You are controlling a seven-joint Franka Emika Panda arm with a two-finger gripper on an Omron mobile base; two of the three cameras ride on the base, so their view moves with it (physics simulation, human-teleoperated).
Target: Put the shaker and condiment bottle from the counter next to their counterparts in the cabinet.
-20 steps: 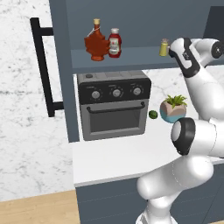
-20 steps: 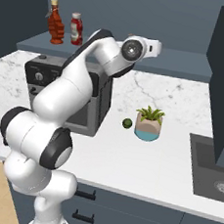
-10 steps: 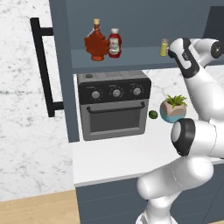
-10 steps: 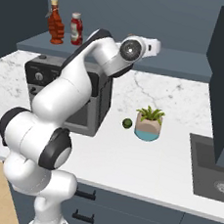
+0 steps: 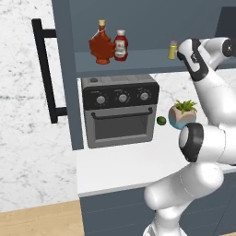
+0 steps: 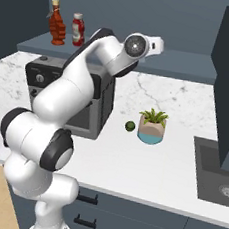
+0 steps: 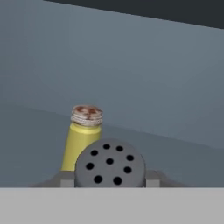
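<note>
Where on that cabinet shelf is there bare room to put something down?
The shelf lies bare between the red condiment bottle and the yellow shaker. The left end is crowded: the maple-leaf bottle stands close beside the condiment bottle.

I see the shaker point(image 7: 110, 163) with its dark grey cap dotted with black holes, before the yellow shaker point(image 7: 81, 139) with a pale, rust-speckled cap. On the dark blue-grey cabinet point(image 5: 138, 62) shelf stand the red-brown maple-leaf bottle point(image 5: 101, 44) and the red condiment bottle point(image 5: 120, 46), white-capped and white-labelled.
</note>
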